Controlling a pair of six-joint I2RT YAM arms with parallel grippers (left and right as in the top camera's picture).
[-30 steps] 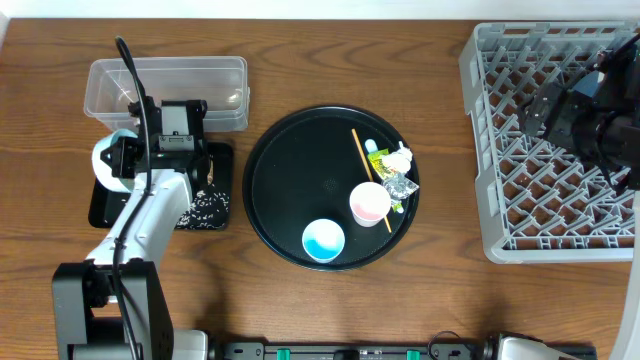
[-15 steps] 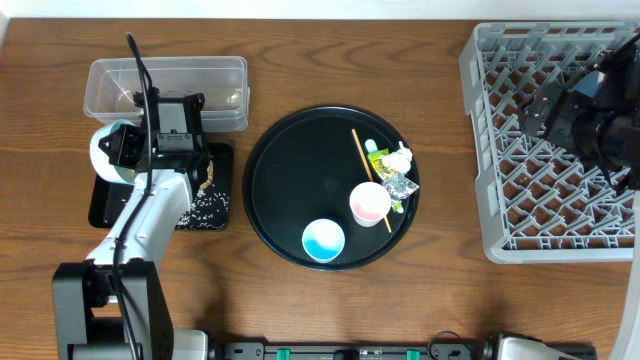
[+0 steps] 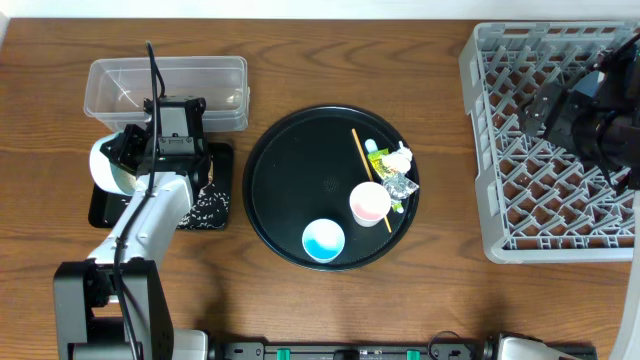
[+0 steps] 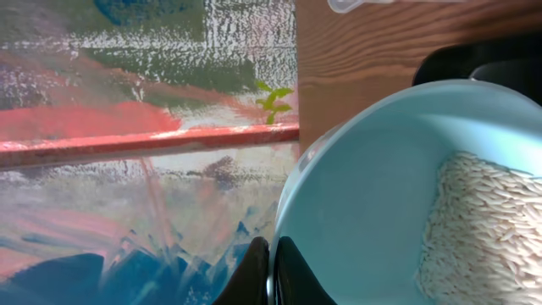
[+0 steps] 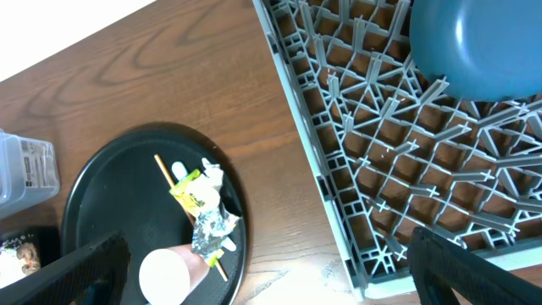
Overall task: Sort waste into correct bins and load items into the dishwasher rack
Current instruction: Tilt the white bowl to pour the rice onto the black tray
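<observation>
My left gripper [image 4: 271, 254] is shut on the rim of a white bowl [image 3: 106, 166] with a pale blue inside [image 4: 373, 186], held tilted over the shallow black tray [image 3: 218, 205]. Loose rice [image 4: 483, 229] still lies in the bowl. The clear tub [image 3: 168, 88] stands just behind. My right gripper [image 5: 279, 280] hangs open over the grey rack [image 3: 555, 200], where a dark blue plate [image 5: 483, 42] rests. On the round black tray [image 3: 290, 170] are a pink cup [image 3: 369, 203], a light blue bowl [image 3: 323, 240], a stick [image 3: 368, 175], foil wrappers [image 3: 397, 183] and a tissue wad [image 3: 402, 155].
Spilled rice and a brownish lump [image 3: 208, 195] lie on the shallow black tray. Bare wooden table [image 3: 440, 290] runs between the round tray and the rack. The left arm's base [image 3: 105, 310] stands at the front left.
My left wrist has turned, tipping the bowl further onto its side over the shallow black tray. The right arm has not moved.
</observation>
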